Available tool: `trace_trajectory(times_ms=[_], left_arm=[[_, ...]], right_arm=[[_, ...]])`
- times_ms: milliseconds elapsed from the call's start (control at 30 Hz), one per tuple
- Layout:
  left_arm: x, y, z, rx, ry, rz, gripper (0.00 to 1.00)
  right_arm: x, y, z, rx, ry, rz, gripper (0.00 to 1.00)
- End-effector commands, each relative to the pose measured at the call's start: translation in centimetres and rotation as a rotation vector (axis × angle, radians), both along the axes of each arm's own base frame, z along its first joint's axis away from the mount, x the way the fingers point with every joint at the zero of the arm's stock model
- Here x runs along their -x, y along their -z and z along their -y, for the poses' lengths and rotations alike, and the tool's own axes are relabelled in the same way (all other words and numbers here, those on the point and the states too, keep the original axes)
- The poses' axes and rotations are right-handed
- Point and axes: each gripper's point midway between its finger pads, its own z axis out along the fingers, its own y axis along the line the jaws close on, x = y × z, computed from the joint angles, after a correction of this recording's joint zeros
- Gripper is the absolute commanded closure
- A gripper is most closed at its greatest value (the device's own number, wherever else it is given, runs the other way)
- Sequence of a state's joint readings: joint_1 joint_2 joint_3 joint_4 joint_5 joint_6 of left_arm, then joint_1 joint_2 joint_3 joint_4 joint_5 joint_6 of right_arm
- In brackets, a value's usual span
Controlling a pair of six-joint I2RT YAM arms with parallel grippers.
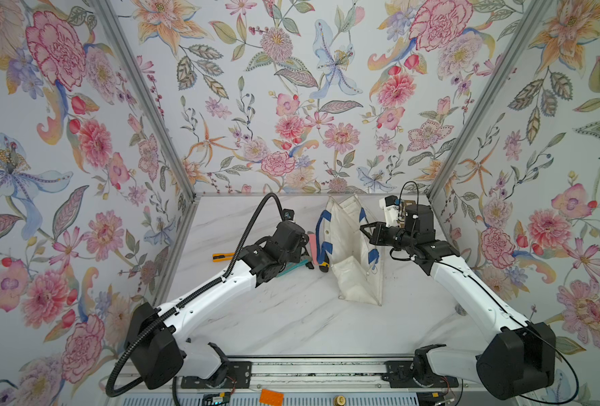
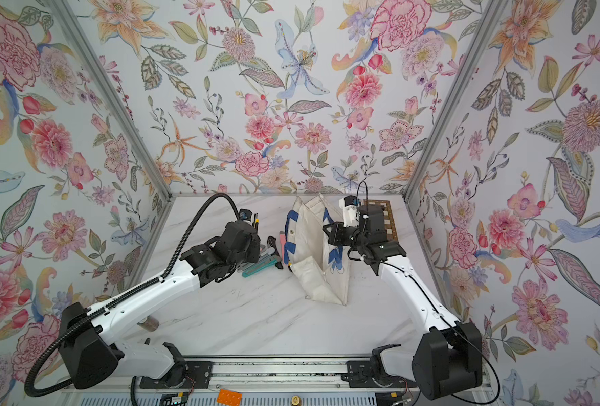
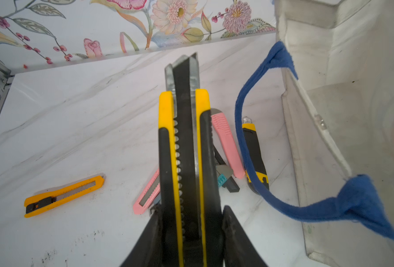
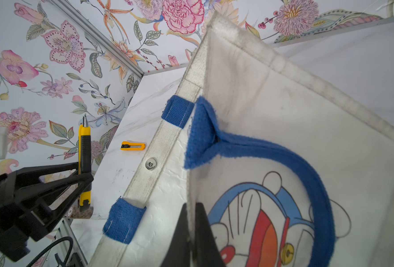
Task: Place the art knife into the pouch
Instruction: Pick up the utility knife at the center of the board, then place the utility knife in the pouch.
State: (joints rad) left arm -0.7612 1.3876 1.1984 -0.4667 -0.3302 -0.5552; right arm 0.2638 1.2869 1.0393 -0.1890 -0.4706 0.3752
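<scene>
A yellow-and-black art knife [image 3: 184, 138] is clamped between the fingers of my left gripper [image 3: 191, 215], its tip pointing away from the wrist. From the right wrist view the same art knife [image 4: 84, 148] stands upright above the table. The pouch [image 3: 353, 115], white canvas with blue straps, stands just beside it with its mouth open. It sits mid-table in both top views [image 1: 347, 246] [image 2: 309, 253]. My right gripper [image 4: 192, 208] is shut on the pouch's top edge next to the printed blue cat [image 4: 260, 219], and it shows in a top view [image 1: 363, 228].
Loose cutters lie left of the pouch: an orange one [image 3: 64, 196], two pink ones [image 3: 228, 143] [image 3: 146, 196], a teal one [image 2: 259, 269], and a yellow-and-black one [image 3: 254, 154] under the blue strap [image 3: 238, 129]. A chessboard [image 2: 386, 218] lies at the back right.
</scene>
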Motion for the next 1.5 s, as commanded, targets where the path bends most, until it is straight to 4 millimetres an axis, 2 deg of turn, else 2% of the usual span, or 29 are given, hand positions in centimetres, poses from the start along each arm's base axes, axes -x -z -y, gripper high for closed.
trace_trajectory(times_ms=[0,167,367,400,633,933,1133,1167,1267,1333,1400,1467], left_arm=[[-1.8,-3.2,1.0,0.025,0.009,0.085,0.93],[-3.0,-5.5,3.8,0.106,0.070,0.112,0.94],[-4.0,-7.2,7.3,0.173,0.159,0.123,0.94],[-4.6,-6.5,8.1,0.164,0.165,0.111,0.94],[-5.2,-7.2,12.2,0.230,0.257,0.102,0.95],[-4.5,-5.6,16.9,0.312,0.355,0.044,0.95],[-3.9,-4.0,18.3,0.304,0.381,0.001,0.93],[-3.8,-3.9,18.3,0.305,0.385,0.000,0.87],[-3.3,-3.5,18.7,0.304,0.417,-0.010,0.39],[-3.2,-3.4,18.5,0.294,0.421,-0.011,0.17],[-3.3,-3.6,18.2,0.278,0.413,-0.001,0.06],[-3.4,-4.1,17.8,0.263,0.405,0.019,0.02]], right_arm=[[-0.1,-0.4,-0.6,0.032,-0.027,0.042,1.00],[0.5,-1.1,-1.6,0.033,-0.064,0.086,1.00],[1.0,-1.5,-1.5,0.036,-0.068,0.115,1.00],[1.1,-1.5,-1.6,0.036,-0.071,0.122,1.00],[1.9,-1.8,-1.6,0.000,-0.080,0.177,1.00],[2.0,-1.4,-1.7,-0.018,-0.084,0.184,1.00],[2.0,-1.3,-1.6,-0.025,-0.075,0.184,1.00],[1.9,-1.5,-1.5,-0.025,-0.070,0.190,1.00],[2.0,-1.5,-1.4,-0.023,-0.065,0.195,1.00],[2.0,-1.5,-1.3,-0.022,-0.063,0.196,1.00],[1.9,-1.5,-1.2,-0.021,-0.057,0.195,1.00],[1.9,-1.4,-1.1,-0.021,-0.055,0.194,1.00]])
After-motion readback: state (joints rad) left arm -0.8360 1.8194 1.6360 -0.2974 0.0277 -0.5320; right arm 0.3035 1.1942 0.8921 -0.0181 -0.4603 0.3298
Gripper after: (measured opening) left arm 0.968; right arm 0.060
